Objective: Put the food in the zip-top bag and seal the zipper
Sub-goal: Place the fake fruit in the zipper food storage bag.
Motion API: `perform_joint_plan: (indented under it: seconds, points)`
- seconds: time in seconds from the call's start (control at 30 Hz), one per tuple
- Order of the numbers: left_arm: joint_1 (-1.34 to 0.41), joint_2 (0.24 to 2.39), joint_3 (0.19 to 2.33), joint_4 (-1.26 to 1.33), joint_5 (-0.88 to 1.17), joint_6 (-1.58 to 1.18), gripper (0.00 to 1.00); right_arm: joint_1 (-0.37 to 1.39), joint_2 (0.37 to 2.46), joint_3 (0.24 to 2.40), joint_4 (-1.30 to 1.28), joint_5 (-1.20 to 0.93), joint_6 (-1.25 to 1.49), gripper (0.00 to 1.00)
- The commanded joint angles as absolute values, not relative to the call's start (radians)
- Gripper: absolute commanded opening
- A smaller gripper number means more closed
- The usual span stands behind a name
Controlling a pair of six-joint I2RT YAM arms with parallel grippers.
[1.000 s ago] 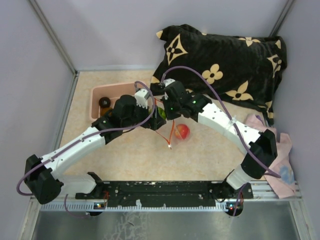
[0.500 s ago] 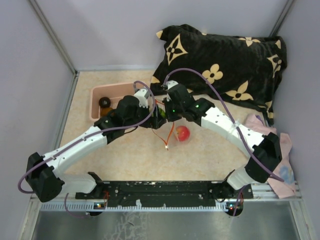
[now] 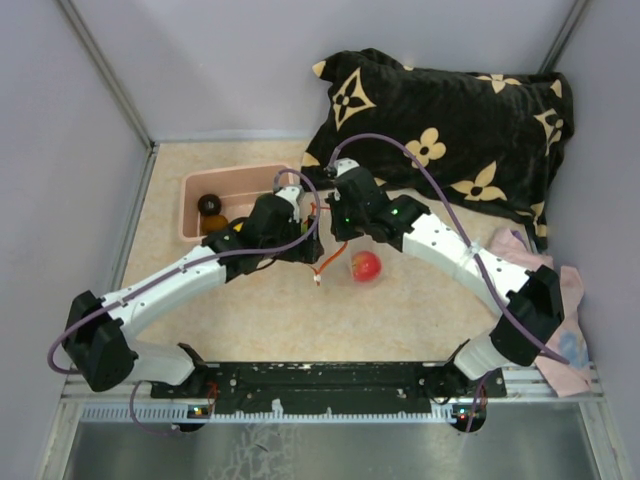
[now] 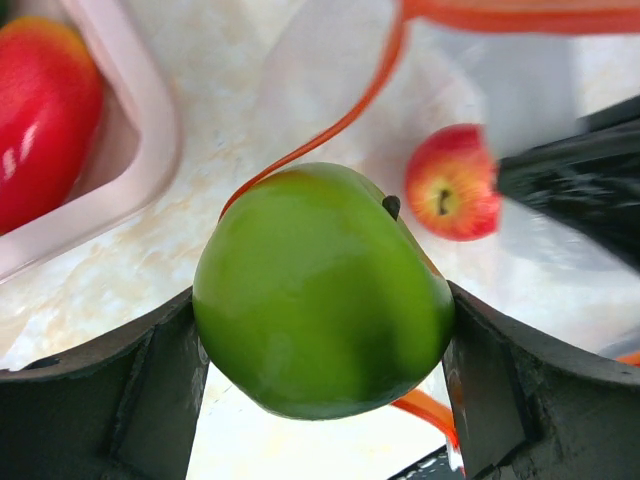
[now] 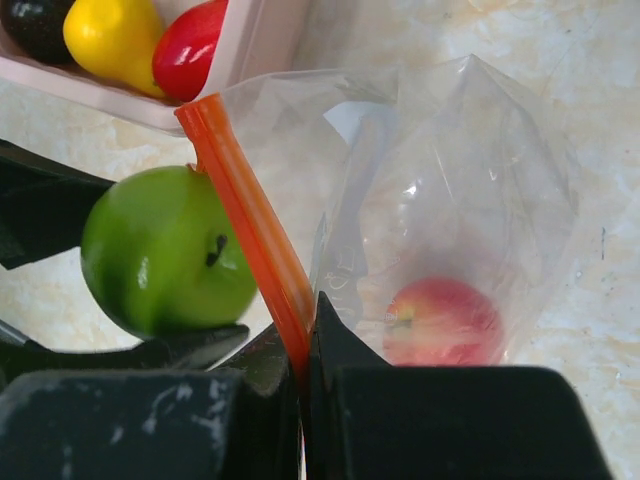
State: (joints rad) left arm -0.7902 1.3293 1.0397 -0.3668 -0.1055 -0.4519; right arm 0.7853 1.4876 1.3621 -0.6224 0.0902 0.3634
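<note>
A light green apple (image 4: 320,290) is clamped between the fingers of my left gripper (image 4: 320,350), hanging just beside the zip-top bag's mouth. My right gripper (image 5: 305,340) is shut on the red-orange zipper (image 5: 245,210), holding the clear zip-top bag (image 5: 470,200) up and open. A red apple (image 5: 440,320) lies inside the bag. From the right wrist the green apple (image 5: 165,250) shows left of the zipper, outside the bag. More food sits in the pink bin (image 3: 240,185): a yellow piece (image 5: 110,35), a red piece (image 5: 190,50) and a dark brown one (image 3: 209,204).
A black pillow with cream flowers (image 3: 450,130) fills the back right. A pink cloth (image 3: 565,300) lies at the right edge. Grey walls close in the left, back and right sides. The two arms meet near the bin's right end.
My left arm has carried the green apple downward, beside the bag's mouth. The loose end of the zipper strip has swung left. The right gripper has stayed in place, still gripping.
</note>
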Motion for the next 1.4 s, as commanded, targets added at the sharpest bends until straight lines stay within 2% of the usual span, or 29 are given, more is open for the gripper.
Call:
perform_joint_plan:
  seconds: [0.0,0.37,0.83,1.3,1.37]
  points:
    - [-0.795,1.330,1.094,-0.490,-0.234,-0.445,0.73,0.792,1.436,1.422,-0.619,0.142,0.359,0.00]
    - [-0.795,1.278,1.133,-0.373,-0.082,-0.497,0.74,0.793,1.430,1.393,-0.545,0.063,0.359,0.00]
    - [-0.796,1.296,1.167,-0.402,-0.084,-0.482,0.74,0.792,1.432,1.386,-0.511,0.005,0.373,0.00]
    - [-0.816,1.312,1.190,-0.453,-0.095,-0.516,0.85,0.792,1.406,1.351,-0.474,-0.022,0.418,0.00]
    - [-0.821,1.310,1.194,-0.463,-0.095,-0.524,0.91,0.790,1.403,1.347,-0.477,-0.014,0.427,0.00]
